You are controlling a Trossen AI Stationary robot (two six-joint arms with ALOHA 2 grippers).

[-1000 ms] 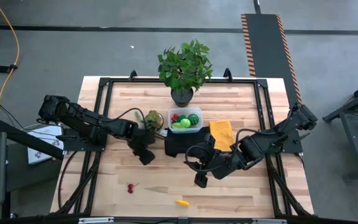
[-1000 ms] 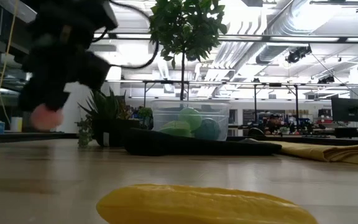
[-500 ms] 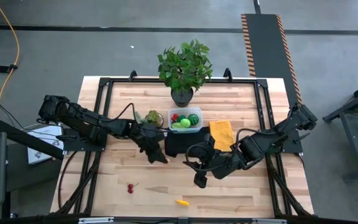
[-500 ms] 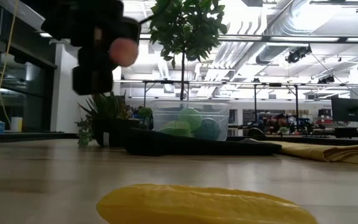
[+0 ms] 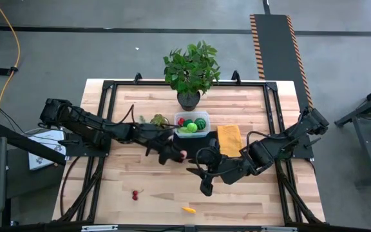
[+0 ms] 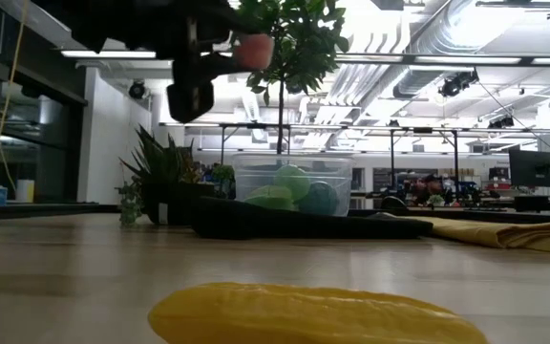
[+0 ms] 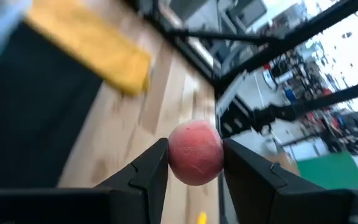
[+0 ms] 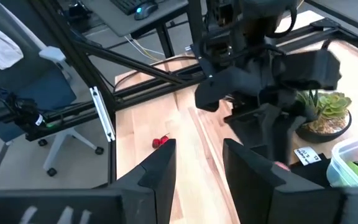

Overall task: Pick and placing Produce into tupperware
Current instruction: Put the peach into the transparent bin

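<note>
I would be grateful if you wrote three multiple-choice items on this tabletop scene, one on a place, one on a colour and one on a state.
1. Where does the yellow piece of produce lie?
A. in the tupperware
B. on the bare table near the front edge
C. on the yellow cloth

2. What colour is the ball in the left pincer?
A. pinkish red
B. dark green
C. yellow

3. What is the state of the right pincer?
A. shut on a cherry
B. shut on the black cloth
C. open and empty

Answers:
1 B, the high view shows it alone on the wood, far from the tupperware.
2 A, the left wrist view shows the pinkish-red ball gripped between the two fingers.
3 C, the right wrist view shows its fingers apart with nothing between them.
</note>
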